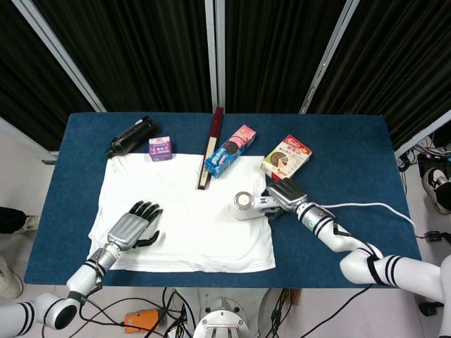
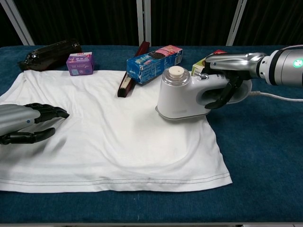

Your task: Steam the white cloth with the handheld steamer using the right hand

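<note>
A white cloth [image 1: 176, 211] [image 2: 109, 132] lies spread flat on the blue table. The white handheld steamer [image 1: 248, 203] [image 2: 185, 94] is held just above the cloth's right edge, its round cap up. My right hand [image 1: 285, 193] [image 2: 230, 75] grips the steamer's handle from the right, fingers curled through it. A white cord [image 1: 366, 205] trails off to the right. My left hand [image 1: 132, 225] [image 2: 26, 123] rests flat on the cloth's left part, fingers spread, holding nothing.
Along the far side stand a black bottle [image 1: 131, 135], a purple box [image 1: 161, 148], a dark red stick [image 1: 211, 146], a cookie pack [image 1: 230, 150] and a red snack box [image 1: 287, 159], which is just behind the steamer. Bare blue table [image 1: 352, 155] lies to the right.
</note>
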